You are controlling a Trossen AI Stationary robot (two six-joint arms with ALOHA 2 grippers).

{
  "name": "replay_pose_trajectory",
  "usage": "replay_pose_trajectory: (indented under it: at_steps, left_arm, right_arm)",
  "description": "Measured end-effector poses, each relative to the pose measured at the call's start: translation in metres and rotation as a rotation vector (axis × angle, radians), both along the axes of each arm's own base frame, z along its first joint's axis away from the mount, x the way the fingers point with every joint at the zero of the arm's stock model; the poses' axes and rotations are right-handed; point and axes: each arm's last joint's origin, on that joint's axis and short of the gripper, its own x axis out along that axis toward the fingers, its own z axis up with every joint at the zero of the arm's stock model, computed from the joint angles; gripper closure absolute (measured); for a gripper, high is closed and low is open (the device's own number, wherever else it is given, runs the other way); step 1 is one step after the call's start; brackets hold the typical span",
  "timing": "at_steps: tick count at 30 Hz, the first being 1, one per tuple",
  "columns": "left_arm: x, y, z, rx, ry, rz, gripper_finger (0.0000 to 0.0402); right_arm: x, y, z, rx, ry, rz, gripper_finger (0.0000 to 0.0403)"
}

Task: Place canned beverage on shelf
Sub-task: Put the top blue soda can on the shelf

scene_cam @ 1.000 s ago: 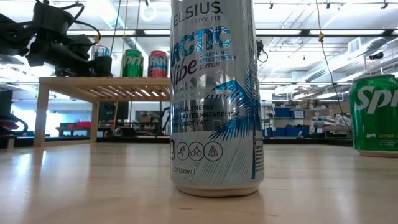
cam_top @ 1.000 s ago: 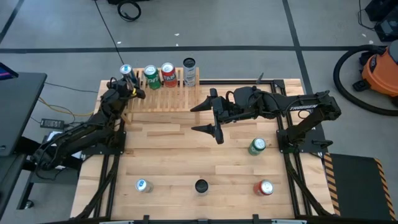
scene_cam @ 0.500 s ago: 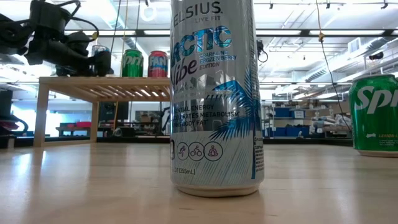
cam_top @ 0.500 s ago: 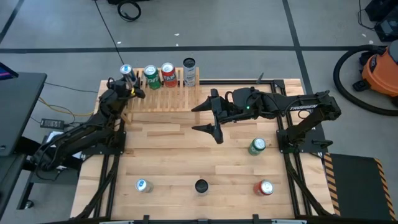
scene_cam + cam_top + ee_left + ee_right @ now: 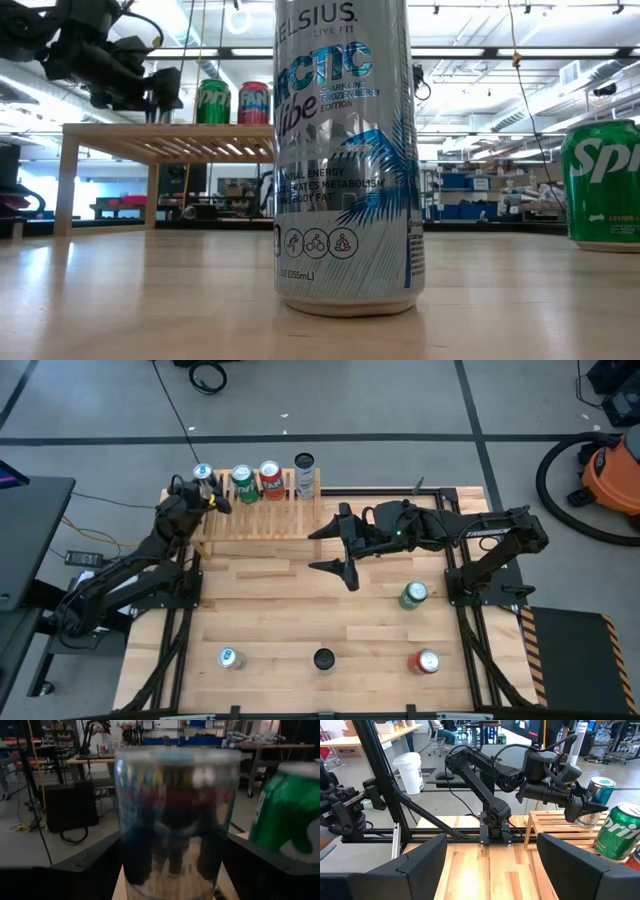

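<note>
The shelf [image 5: 262,510], a low light-wood slatted rack on short legs, stands at the tabletop's far left edge. Four cans stand upright along its far side: a blue-and-silver can [image 5: 204,477] at the left end, then green [image 5: 241,482], red [image 5: 270,479] and dark-topped [image 5: 305,472] ones

Light-wood shelf [image 5: 262,510], seemingly blue-silver can [image 5: 203,476]

We see a glossy metal can [image 5: 345,160] on the smooth pale wood table [image 5: 150,300], before a matt wooden shelf [image 5: 165,140]
</note>
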Motion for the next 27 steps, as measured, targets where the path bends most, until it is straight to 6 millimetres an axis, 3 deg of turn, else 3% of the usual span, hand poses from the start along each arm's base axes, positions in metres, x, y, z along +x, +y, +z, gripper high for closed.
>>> replay_pose_trajectory:
  at_steps: [9, 18, 27]
  left_arm:
    - [0.002, -0.005, 0.027, 0.03, -0.025, -0.036, 0.0083]
    - [0.002, -0.019, 0.081, 0.048, 0.04, -0.098, 0.0083]
    - [-0.007, -0.026, 0.112, 0.068, 0.059, -0.057, 0.0083]
  right_arm:
    - [0.0, 0.0, 0.0, 0.0, 0.0, 0.0, 0.0084]
    - [0.0, -0.002, 0.0, 0.0, 0.001, -0.008, 0.0084]
    - [0.0, -0.003, 0.0, 0.0, 0.001, -0.01, 0.0084]
